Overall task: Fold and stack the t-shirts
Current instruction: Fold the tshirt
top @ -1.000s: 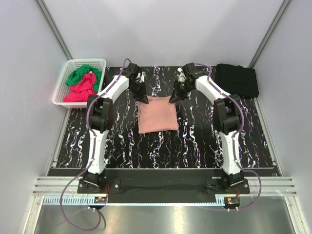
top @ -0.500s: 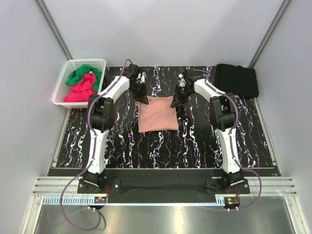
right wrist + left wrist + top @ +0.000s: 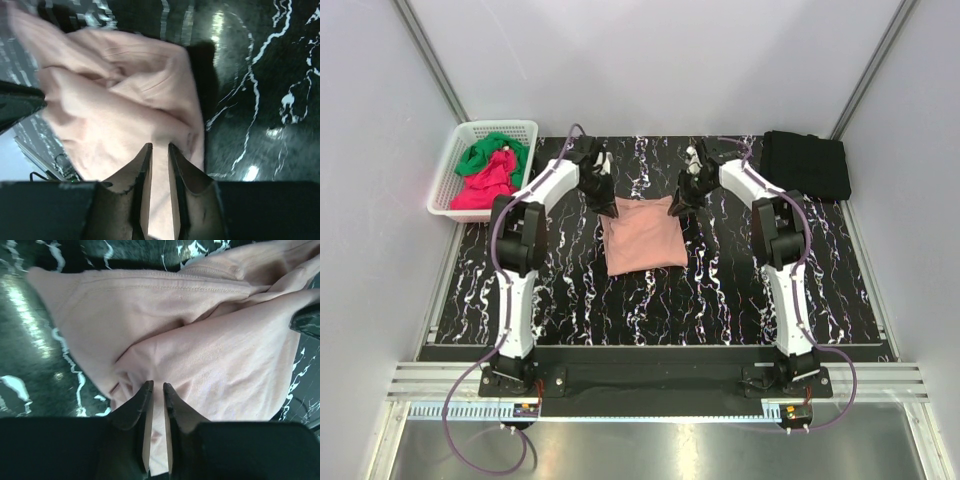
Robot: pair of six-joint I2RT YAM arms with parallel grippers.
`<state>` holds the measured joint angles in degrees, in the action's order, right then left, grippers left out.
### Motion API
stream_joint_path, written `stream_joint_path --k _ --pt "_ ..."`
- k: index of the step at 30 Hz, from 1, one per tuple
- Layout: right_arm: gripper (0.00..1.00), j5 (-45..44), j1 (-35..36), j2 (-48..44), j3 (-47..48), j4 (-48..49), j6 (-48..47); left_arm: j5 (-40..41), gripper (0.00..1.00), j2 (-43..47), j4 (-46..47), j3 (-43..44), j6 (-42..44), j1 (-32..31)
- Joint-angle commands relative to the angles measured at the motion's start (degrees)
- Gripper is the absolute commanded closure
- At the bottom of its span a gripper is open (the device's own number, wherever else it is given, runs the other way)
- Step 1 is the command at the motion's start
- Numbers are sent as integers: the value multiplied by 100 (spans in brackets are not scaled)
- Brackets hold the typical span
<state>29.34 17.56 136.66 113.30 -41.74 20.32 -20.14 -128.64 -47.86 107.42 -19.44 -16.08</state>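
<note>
The salmon-pink t-shirt [image 3: 642, 238] lies folded into a compact rectangle at the middle of the black marbled table [image 3: 720, 290]. My left gripper [image 3: 609, 207] is down at its far left corner and my right gripper [image 3: 677, 207] at its far right corner. In the left wrist view the pink cloth [image 3: 200, 330] lies under the left gripper [image 3: 156, 385], whose jaws stand a narrow gap apart. The right wrist view shows the right gripper [image 3: 160, 146] over the rumpled pink cloth [image 3: 125, 100], jaws slightly parted. Neither lifts any cloth.
A white basket [image 3: 480, 126] at the far left holds a green t-shirt [image 3: 485, 152] and a magenta-red t-shirt [image 3: 485, 188]. A folded black t-shirt [image 3: 807, 165] lies at the far right corner. Grey walls close in both sides.
Both grippers stay at the pink shirt's far corners, with the wrists shifted a little. Their jaws have parted slightly. The shirt lies as before.
</note>
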Motion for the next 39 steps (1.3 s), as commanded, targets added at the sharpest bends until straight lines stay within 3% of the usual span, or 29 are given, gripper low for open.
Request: stream_joint_path --k 1,4,7,14,17,21,23,27,35,39 --pt "74 -87 -42 -912 386 131 -63 282 79 655 136 122 2 183" --pt "72 -43 -60 -1255 562 -53 -80 213 77 954 110 218 -33 350" --pt "71 -95 -86 -1589 641 -326 -54 -77 66 1340 4 236 -68 447" --pt "64 -263 -244 -2502 -762 -327 323 -938 46 2508 145 -1351 -95 667" --pt "56 62 -244 -2837 -1526 -160 639 -1272 46 3096 294 -2150 -112 781" --pt "57 526 -332 -3408 -2609 392 1245 -2692 46 3773 1030 -3356 -542 1088" --pt "57 721 -403 -3725 -3082 552 1605 -2828 46 4012 1094 -3874 -640 1159" --pt "56 898 -420 -4015 -3542 614 1555 -3039 45 4505 1120 -4430 -534 1212" --pt "54 1117 -587 -4244 -4735 1202 1238 -3839 41 4374 1674 -4993 -974 1335" --pt "45 1521 -701 -4008 -5282 1896 1361 -3840 41 4207 1683 -5283 -790 1335"
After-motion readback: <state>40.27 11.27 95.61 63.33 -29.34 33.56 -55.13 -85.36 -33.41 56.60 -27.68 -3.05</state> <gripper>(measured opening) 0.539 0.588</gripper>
